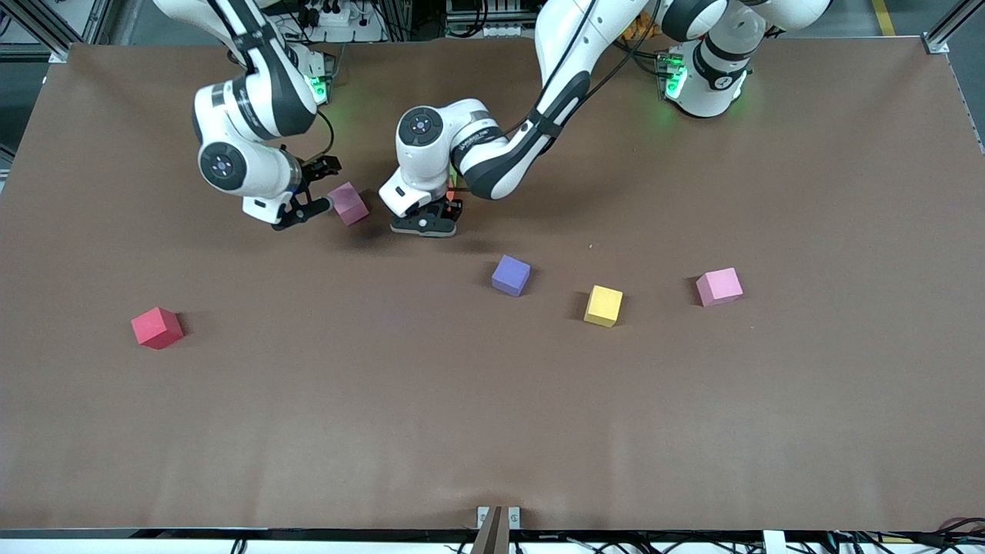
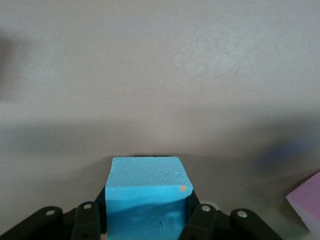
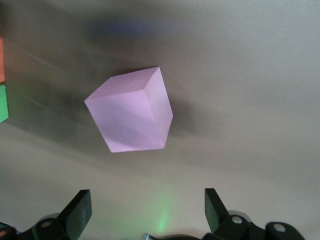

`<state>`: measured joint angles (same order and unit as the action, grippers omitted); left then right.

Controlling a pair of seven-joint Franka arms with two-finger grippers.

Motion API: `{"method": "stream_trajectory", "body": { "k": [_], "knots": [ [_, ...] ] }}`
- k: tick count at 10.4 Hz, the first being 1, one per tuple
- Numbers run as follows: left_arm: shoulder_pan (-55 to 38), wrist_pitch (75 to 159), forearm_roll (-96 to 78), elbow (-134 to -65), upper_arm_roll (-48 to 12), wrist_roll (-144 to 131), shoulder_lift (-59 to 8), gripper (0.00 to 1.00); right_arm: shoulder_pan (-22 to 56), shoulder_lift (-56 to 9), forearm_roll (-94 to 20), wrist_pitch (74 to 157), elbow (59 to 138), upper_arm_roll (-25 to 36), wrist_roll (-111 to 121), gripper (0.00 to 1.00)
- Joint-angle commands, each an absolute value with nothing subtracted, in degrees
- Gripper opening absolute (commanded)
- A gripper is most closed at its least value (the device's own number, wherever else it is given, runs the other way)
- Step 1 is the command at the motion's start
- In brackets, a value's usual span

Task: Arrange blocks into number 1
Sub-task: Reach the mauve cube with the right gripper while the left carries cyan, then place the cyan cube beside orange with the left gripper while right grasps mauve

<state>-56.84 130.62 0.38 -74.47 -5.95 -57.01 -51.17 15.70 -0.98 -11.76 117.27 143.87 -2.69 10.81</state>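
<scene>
My left gripper (image 1: 428, 221) (image 2: 146, 206) is low over the table, shut on the light blue block (image 2: 145, 187). Beside it, the right gripper (image 1: 318, 189) (image 3: 147, 200) stands open, with a mauve-pink block (image 1: 348, 203) (image 3: 131, 112) lying askew just off its fingertips, apart from them. Slivers of the orange block (image 3: 1, 60) and the green block (image 3: 3, 102) show in the right wrist view; the left hand mostly hides them from the front. A purple block (image 1: 511, 275) and a lighter pink block (image 1: 719, 286) lie nearer the front camera.
A yellow cube (image 1: 602, 305) sits between the purple and lighter pink blocks. A red cube (image 1: 157, 327) lies alone toward the right arm's end of the brown table (image 1: 492, 431).
</scene>
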Motion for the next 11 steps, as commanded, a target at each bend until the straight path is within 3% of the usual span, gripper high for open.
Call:
{"method": "stream_trajectory", "body": {
  "k": [1,4,5,6,11],
  "knots": [
    [-57.6,130.5,-0.8,-75.4,-5.7,-57.0,-50.8,0.0,17.0,-3.3,-14.1,119.7,143.7,-2.6,12.0,1.0],
    [-57.7,130.5,-0.8,-75.8,-5.7,-57.2,-50.7,0.0,18.3,-5.4,-14.3,122.8,143.7,-2.6,12.0,1.0],
    [-57.7,130.5,-0.8,-75.8,-5.7,-58.2,-50.7,0.28,18.3,-6.0,-14.3,123.4,143.7,-2.6,12.0,1.0],
    [-57.7,130.5,-0.8,-75.8,-5.7,-59.3,-50.8,0.99,18.4,-6.6,-14.3,124.4,143.7,-2.6,12.0,1.0],
    [-58.3,130.5,-0.2,-75.7,-5.0,-63.1,-49.5,1.0,19.5,-8.2,-14.3,126.3,143.4,-2.6,12.0,1.0]
  ]
}}
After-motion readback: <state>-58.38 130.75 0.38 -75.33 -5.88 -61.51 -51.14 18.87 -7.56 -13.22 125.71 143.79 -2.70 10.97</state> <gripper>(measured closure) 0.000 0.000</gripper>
